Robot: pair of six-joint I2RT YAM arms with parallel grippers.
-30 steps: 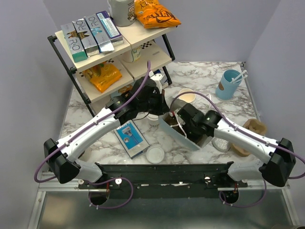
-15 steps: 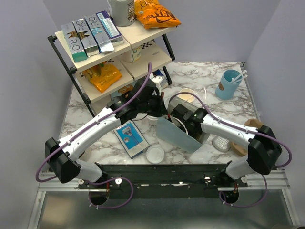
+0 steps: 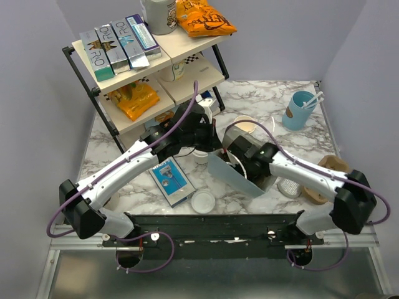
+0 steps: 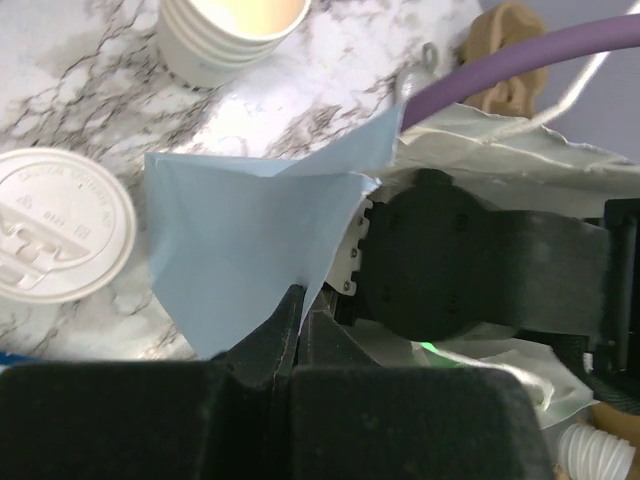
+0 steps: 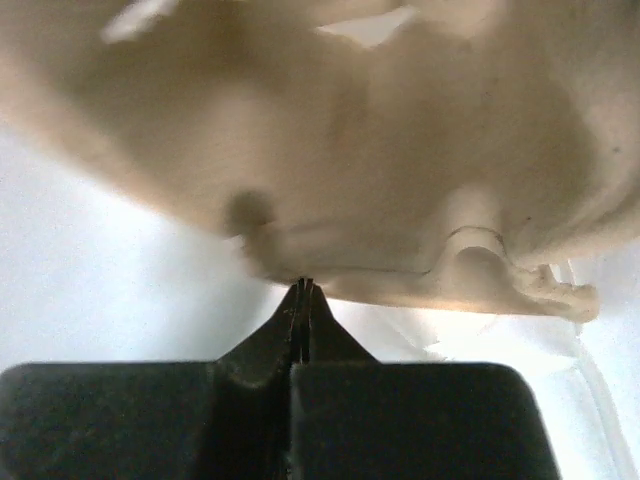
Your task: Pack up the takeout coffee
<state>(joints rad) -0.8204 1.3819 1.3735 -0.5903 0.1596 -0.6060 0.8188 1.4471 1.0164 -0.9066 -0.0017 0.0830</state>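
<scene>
Takeout coffee (image 4: pixel 55 235) is seen standing on the marble table (image 4: pixel 330 90), just beside the blue paper bag (image 4: pixel 240 240) and outside it. From the left wrist view only its white sip lid is shown, and nothing is touching it.

The bag is held tilted between the two arms. That is judged to be why the cup is left alone: the open bag has to be made ready before the cup can be put in.

The left gripper (image 4: pixel 298 300) is clenched on an edge of the bag. The thin paper is pinched between its closed fingers, so that one wall is lifted and held fixed. The right gripper (image 5: pixel 303 290) is likewise closed tight, down inside the open bag. Its own view is filled by a brown moulded cup carrier and the pale bag walls around it, and whether paper is nipped between its fingertips cannot be told. If it is, the walls would be spread by one arm pulling against the other.

The stack of lidless cups (image 4: pixel 235 40) and the loose lid (image 3: pixel 202 200) are set apart on the table and are not needed for this job.

Packing is judged to be at an early stage, since, though the bag is open, the cup is not yet grasped. A free gripper will be needed for the cup, so one hold must be given up. The limp paper may then slump shut.
</scene>
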